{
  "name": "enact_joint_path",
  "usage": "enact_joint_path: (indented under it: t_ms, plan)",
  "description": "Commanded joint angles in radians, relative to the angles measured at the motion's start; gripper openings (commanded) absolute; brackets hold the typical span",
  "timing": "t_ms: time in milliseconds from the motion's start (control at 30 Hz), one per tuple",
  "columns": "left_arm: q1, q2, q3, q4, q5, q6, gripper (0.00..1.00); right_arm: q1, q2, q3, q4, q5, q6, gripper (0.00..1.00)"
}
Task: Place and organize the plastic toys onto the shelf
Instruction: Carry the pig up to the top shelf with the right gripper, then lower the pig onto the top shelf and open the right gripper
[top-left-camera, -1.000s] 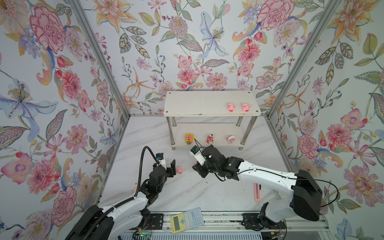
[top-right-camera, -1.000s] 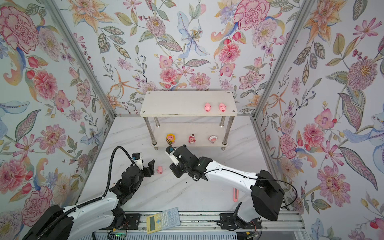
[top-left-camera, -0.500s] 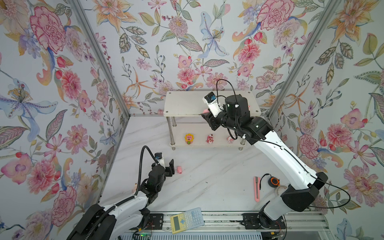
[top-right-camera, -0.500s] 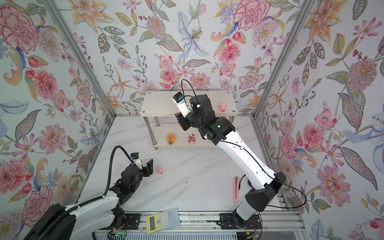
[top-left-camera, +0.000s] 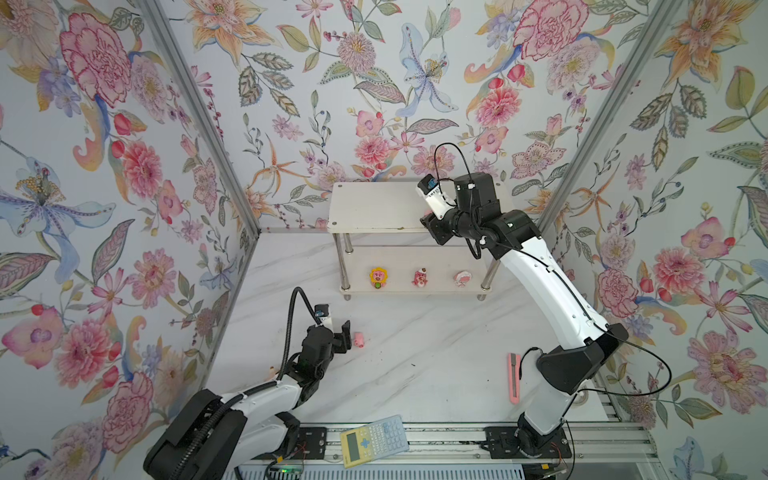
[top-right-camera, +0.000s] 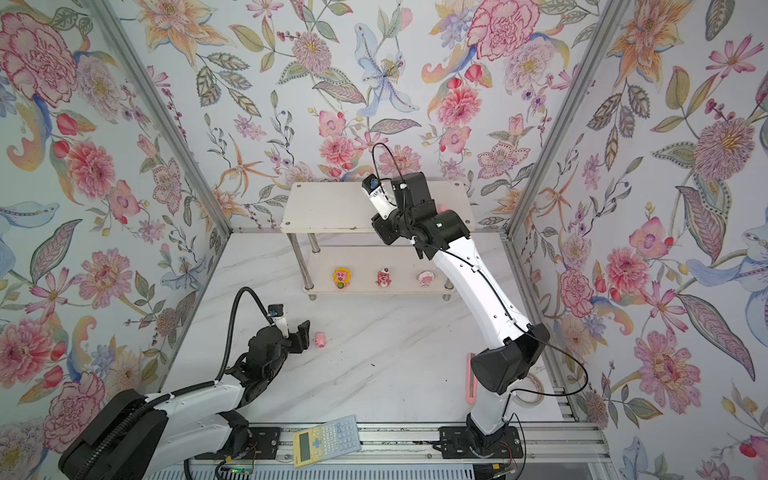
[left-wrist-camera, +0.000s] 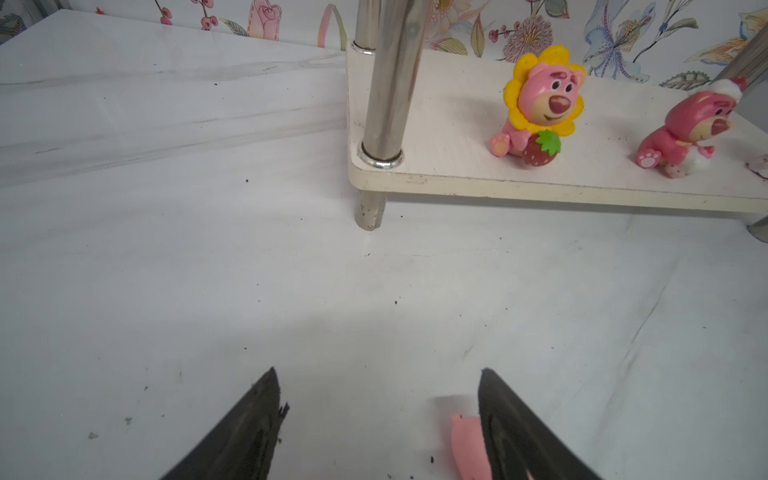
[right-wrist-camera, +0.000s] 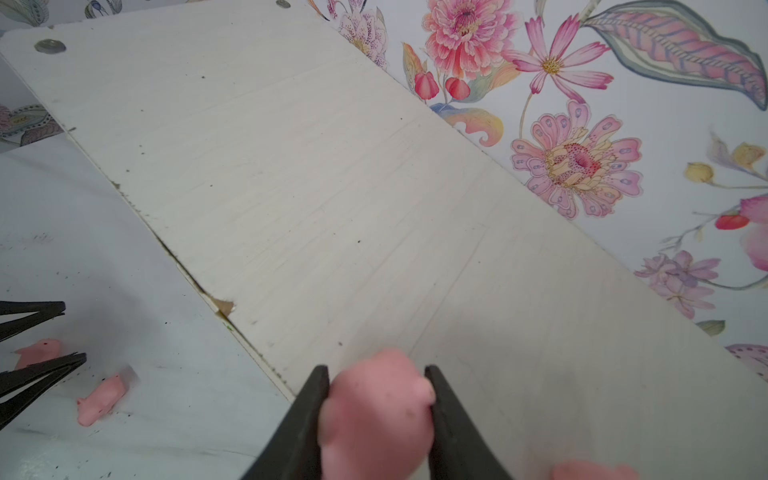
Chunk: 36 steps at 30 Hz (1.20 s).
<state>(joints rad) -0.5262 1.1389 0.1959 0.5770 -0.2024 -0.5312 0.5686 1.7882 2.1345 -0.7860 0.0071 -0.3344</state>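
- Pink pig (right-wrist-camera: 374, 411) sits clenched between right fingers (right-wrist-camera: 299, 432), at shelf (right-wrist-camera: 332, 187) top tier, right of middle, near edge.
- Lower until it touches, then release upright.
- Left fingers (left-wrist-camera: 245, 432) spread, empty, beside desk pig (top-left-camera: 359, 339).

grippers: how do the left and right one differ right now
The left gripper stands open and empty; the right gripper is shut on a pink pig. The left gripper is low over the table, by a loose pig; the right gripper is up over the top tier of the shelf. Both have black fingers.
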Motion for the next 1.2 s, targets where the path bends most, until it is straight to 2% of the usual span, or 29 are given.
enact_joint_path:
  t_ms: [0,267,500,833,933,1033,1167]
  plan:
    - [0.012,0.004,0.028,0.019,0.018,0.013,0.76,-0.013,0.024,0.033,-0.043,-0.02,-0.02,0.38]
    - [0.013,0.001,0.037,0.0,0.019,0.01,0.76,-0.051,0.071,0.07,-0.059,-0.069,-0.014,0.41]
    - [0.014,0.013,0.047,0.002,0.022,0.01,0.76,-0.057,0.087,0.07,-0.061,-0.106,-0.008,0.51]
    - [0.014,0.034,0.048,0.011,0.028,0.004,0.76,-0.065,0.093,0.08,-0.061,-0.102,0.002,0.63]
    - [0.015,0.033,0.048,0.015,0.028,0.005,0.76,-0.069,0.089,0.082,-0.058,-0.118,0.01,0.63]
    - [0.015,0.036,0.047,0.017,0.031,0.004,0.76,-0.075,0.08,0.082,-0.059,-0.153,0.027,0.58]
    - [0.015,0.039,0.046,0.019,0.032,0.003,0.76,-0.078,0.068,0.081,-0.059,-0.175,0.042,0.6]
